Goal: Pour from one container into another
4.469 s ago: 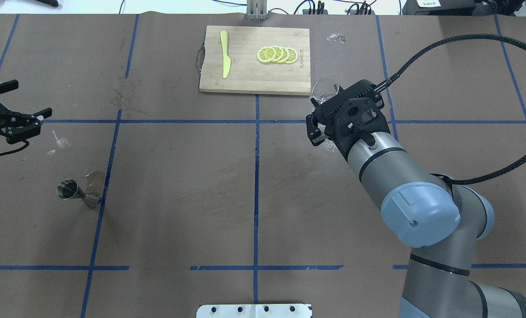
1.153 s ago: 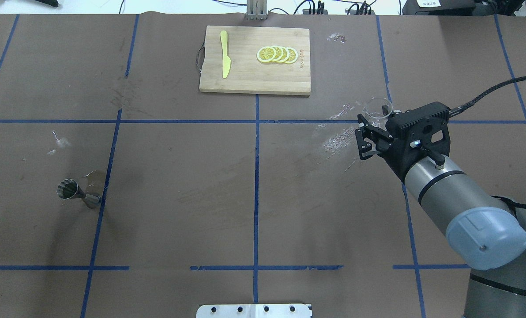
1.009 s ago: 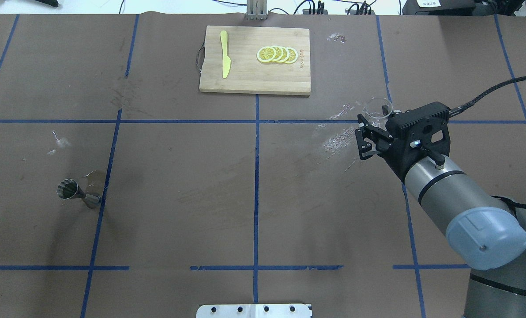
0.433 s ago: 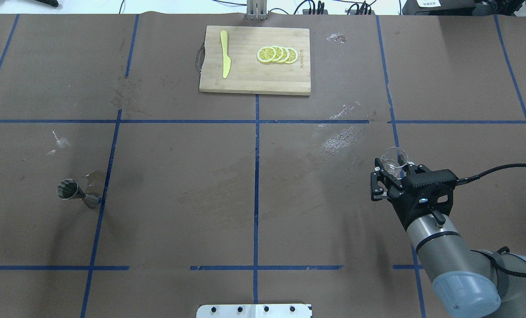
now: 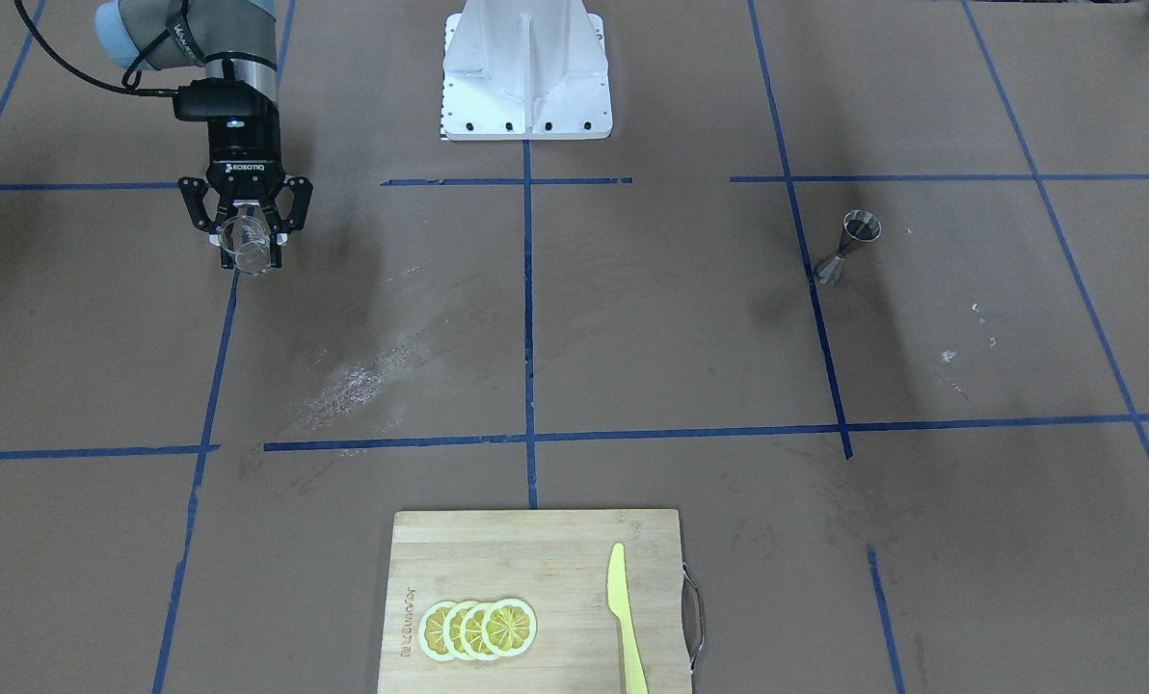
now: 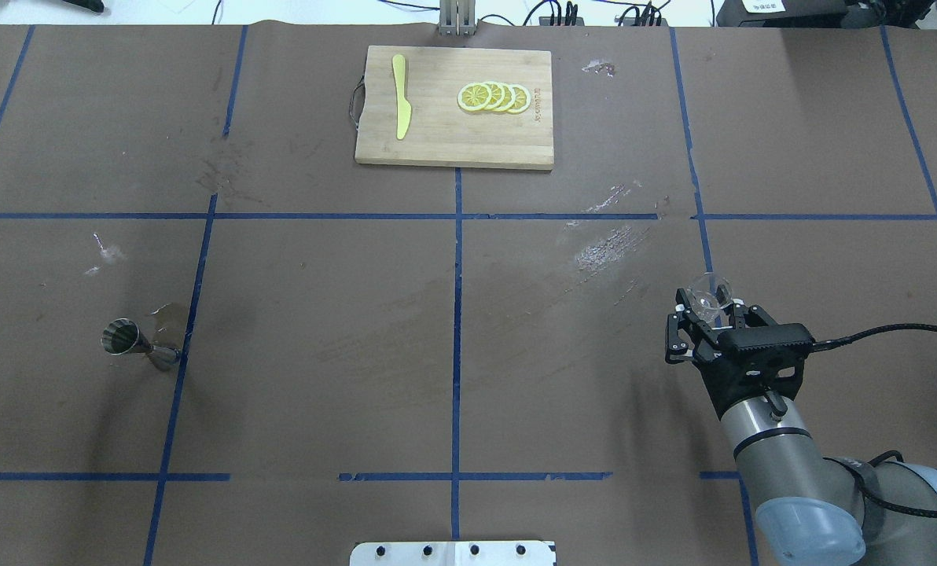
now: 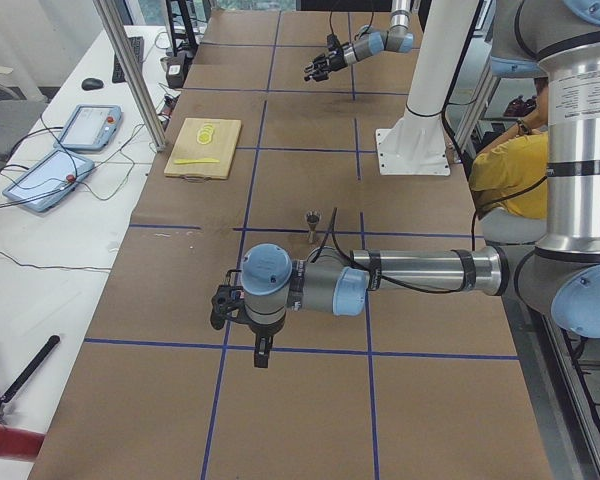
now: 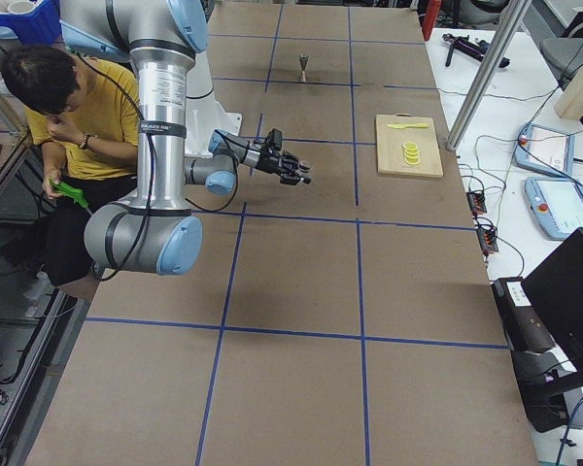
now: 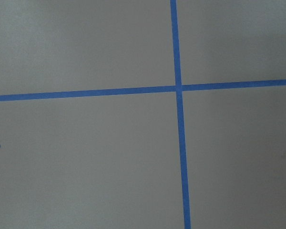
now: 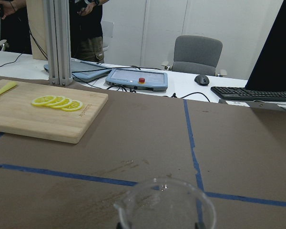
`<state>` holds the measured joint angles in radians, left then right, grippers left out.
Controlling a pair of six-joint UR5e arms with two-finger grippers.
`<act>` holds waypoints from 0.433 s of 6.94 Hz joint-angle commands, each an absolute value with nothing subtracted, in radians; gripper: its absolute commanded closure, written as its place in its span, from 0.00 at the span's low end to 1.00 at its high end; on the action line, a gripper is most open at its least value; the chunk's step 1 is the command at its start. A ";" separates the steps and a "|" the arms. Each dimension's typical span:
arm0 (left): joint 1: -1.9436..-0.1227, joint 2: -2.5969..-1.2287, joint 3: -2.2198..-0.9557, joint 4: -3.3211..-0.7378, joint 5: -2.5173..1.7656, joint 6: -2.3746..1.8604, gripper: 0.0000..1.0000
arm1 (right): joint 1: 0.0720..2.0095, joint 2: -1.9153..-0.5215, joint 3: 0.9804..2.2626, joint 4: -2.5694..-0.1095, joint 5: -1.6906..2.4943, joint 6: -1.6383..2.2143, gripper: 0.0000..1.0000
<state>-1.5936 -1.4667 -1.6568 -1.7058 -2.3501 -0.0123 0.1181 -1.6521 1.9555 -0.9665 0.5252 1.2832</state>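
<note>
Far from jigger (image 5: 849,248), right claw (image 5: 248,258) grips beaker (image 5: 245,243); left claw (image 7: 221,305), side-view only, open.

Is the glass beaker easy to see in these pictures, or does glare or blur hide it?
Right wrist view: the beaker is close, cut by the bottom edge, blue tape showing through it. Overhead view: faint, mostly a pale rim in the right tool. Front-facing view: clearer, bright reflections on the glass.

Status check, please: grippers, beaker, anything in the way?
Right gripper shut on beaker, held off the table. Left gripper open. Jigger upright across the table. Cutting board off the path.
</note>
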 commanded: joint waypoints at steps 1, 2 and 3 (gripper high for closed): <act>-1.592 -1.468 -1.658 -1.706 -2.350 -0.012 0.00 | 0.117 -1.652 1.895 -0.965 0.515 1.318 1.00; -1.592 -1.468 -1.658 -1.706 -2.350 -0.012 0.00 | 0.117 -1.652 1.876 -0.965 0.515 1.331 1.00; -1.592 -1.468 -1.658 -1.707 -2.350 -0.012 0.00 | 0.117 -1.651 1.858 -0.965 0.515 1.350 1.00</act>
<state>-1.5924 -1.4678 -1.6581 -1.7062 -2.3501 -0.0123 0.1167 -1.6518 1.8819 -0.9651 0.5157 1.3290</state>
